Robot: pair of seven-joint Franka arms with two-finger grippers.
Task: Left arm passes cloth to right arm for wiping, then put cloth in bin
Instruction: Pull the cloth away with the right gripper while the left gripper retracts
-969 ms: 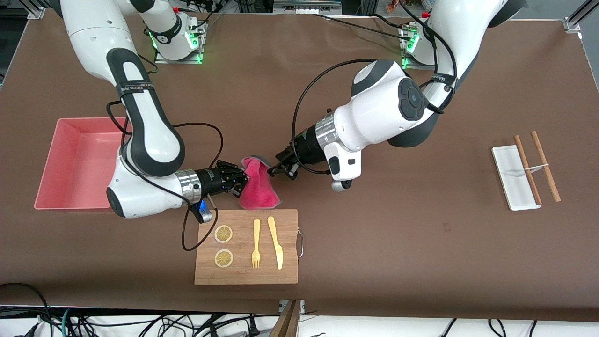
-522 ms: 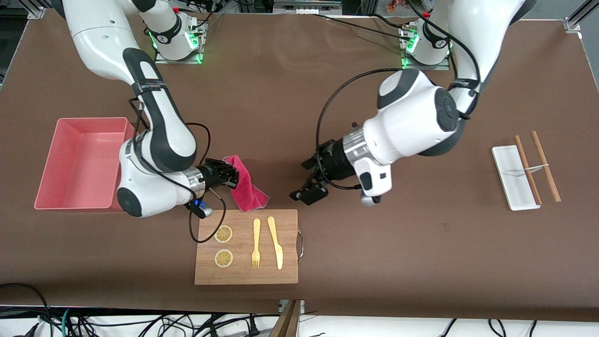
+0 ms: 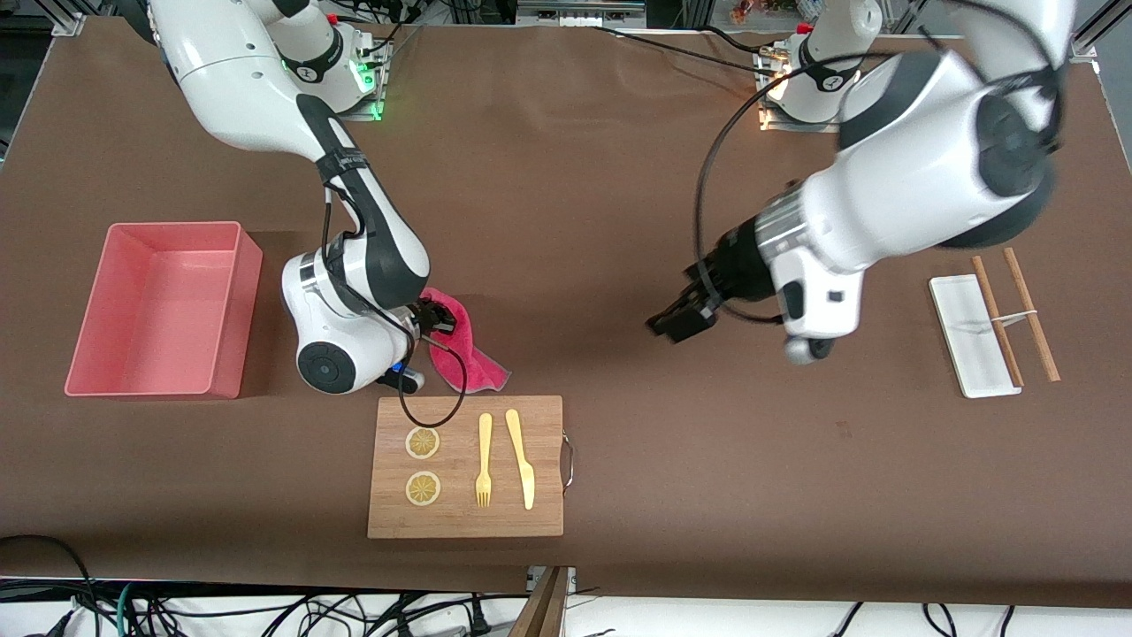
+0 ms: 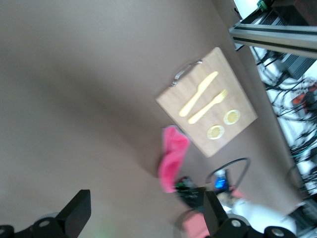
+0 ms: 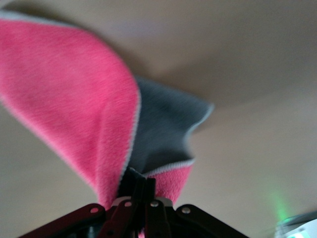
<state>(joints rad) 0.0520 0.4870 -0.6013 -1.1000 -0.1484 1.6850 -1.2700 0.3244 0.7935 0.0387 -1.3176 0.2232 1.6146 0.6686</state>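
Front view: the fuzzy magenta cloth [image 3: 460,349], grey-edged, hangs left of centre from the right gripper [image 3: 433,320], whose fingers are clamped on its upper corner; its lower end lies on the brown table [image 3: 566,195] just above the wooden cutting board [image 3: 466,466]. The right arm bends steeply down. The smooth salmon bin [image 3: 159,305] sits at mid-left. The left gripper [image 3: 674,320], fingers spread and holding nothing, hovers right of centre.

Left wrist view: two dark fingertips [image 4: 79,210] stand wide apart at the bottom; the cloth [image 4: 171,158] shows at centre.

Right wrist view: the closed fingers [image 5: 138,191] pinch plush pink cloth [image 5: 64,94], its dark grey reverse showing.
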